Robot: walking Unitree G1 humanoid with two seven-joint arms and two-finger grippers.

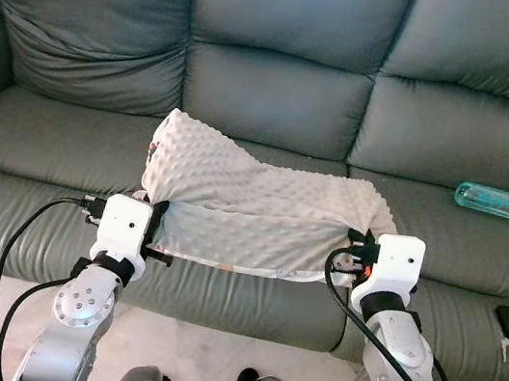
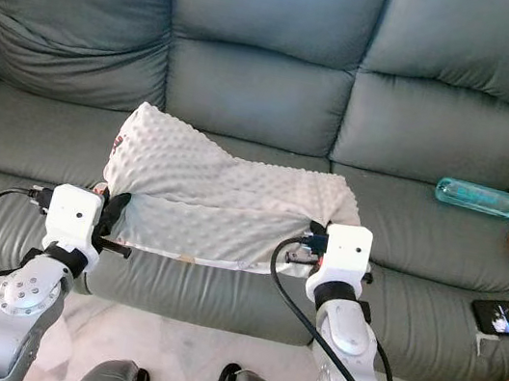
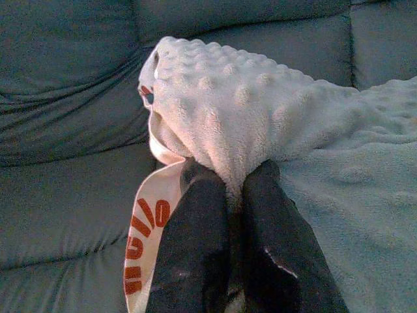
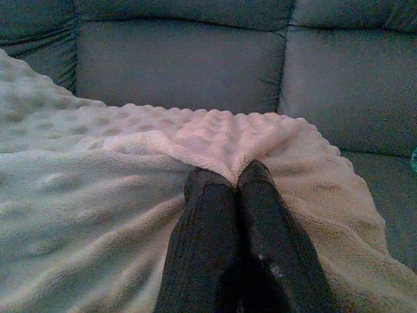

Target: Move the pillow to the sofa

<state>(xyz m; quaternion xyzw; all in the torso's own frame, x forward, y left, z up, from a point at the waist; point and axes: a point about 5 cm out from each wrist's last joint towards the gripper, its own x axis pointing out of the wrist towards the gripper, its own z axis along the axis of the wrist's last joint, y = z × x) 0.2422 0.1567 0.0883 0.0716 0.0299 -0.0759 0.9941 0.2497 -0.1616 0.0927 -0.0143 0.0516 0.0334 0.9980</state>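
Closest to me, my left end effector point(image 3: 228, 195) has its two black fingers point(image 3: 195, 248) pressed together on a fold of the pillow's point(image 1: 252, 205) near left corner, where a white band with red lettering point(image 3: 146, 241) hangs out beside them; my right end effector point(image 4: 233, 179) pinches the near right corner the same way, the fabric bunching into a ridge just ahead of the tips. Between the two the pillow — a pale, bobbled, rather limp thing — hangs in the air in front of and above the middle seat of the sofa point(image 1: 294, 11), its near edge higher than the seat's front lip and its far end rumpled toward the backrest. My judgement is that the placing is nearly finished, so the care now is in the letting go: ease both corners down evenly until the cushion takes the weight, spread both sides together so neither drags the cover, then draw straight back. Farther along the right seat a bottle point(image 1: 502, 202) lies well apart
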